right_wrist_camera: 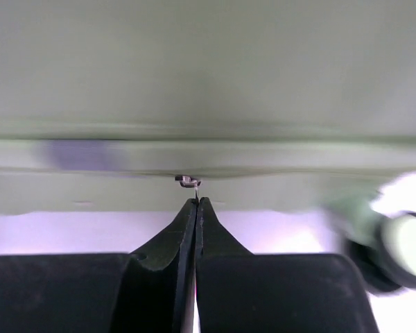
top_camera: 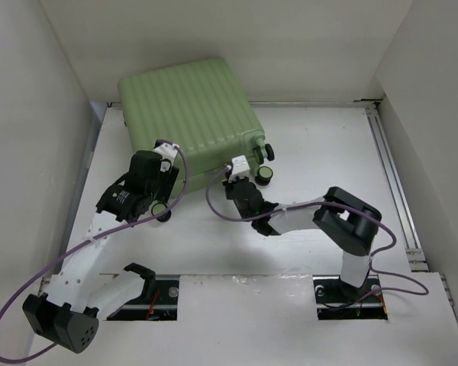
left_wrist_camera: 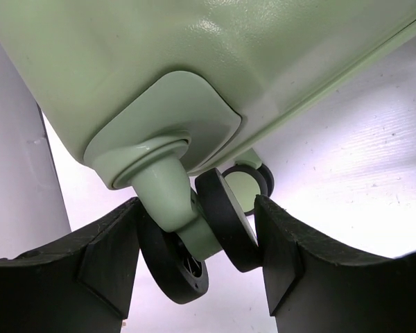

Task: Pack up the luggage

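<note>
The luggage (top_camera: 191,114) is a pale green ribbed suitcase lying shut at the back left of the table. My left gripper (top_camera: 159,204) is at its near left corner. In the left wrist view the left gripper (left_wrist_camera: 197,208) is shut on a black twin caster wheel (left_wrist_camera: 225,215), one finger pressing each side, under the shell (left_wrist_camera: 194,55). My right gripper (top_camera: 229,177) is at the near edge of the luggage. The right wrist view shows the right gripper (right_wrist_camera: 196,201) shut on a small metal zipper pull (right_wrist_camera: 188,182) hanging from the seam of the luggage (right_wrist_camera: 208,83).
Two more black-and-green wheels (top_camera: 266,174) stick out at the suitcase's near right corner, one blurred wheel (right_wrist_camera: 402,250) beside my right fingers. White walls enclose the table on three sides. A metal rail (top_camera: 393,175) runs along the right edge. Purple cables trail from both arms.
</note>
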